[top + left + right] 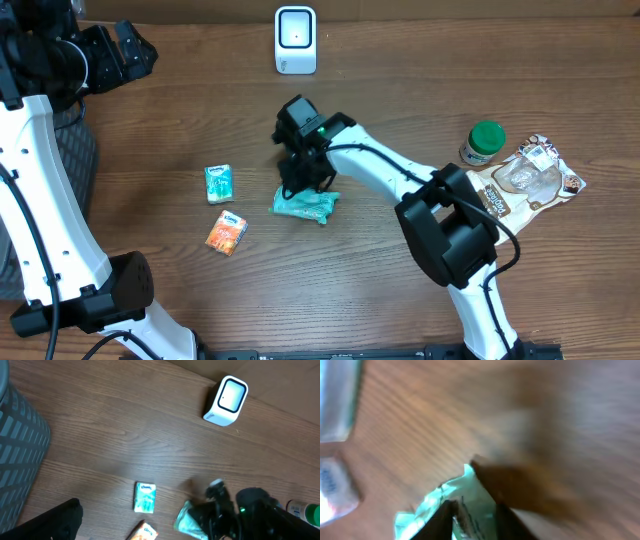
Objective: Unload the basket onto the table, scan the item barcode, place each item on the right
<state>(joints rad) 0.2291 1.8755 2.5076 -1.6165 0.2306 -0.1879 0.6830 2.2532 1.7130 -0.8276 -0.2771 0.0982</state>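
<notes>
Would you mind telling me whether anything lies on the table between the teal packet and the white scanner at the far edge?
Nothing visible does. The table between the teal packet and the white scanner is bare wood; only the right gripper itself hangs over the packet.

I see brown wood-grain table (180, 290) filling view | paler beige strip (290, 380) past its far edge | grey slatted bin (20, 450) at left edge | light even
</notes>
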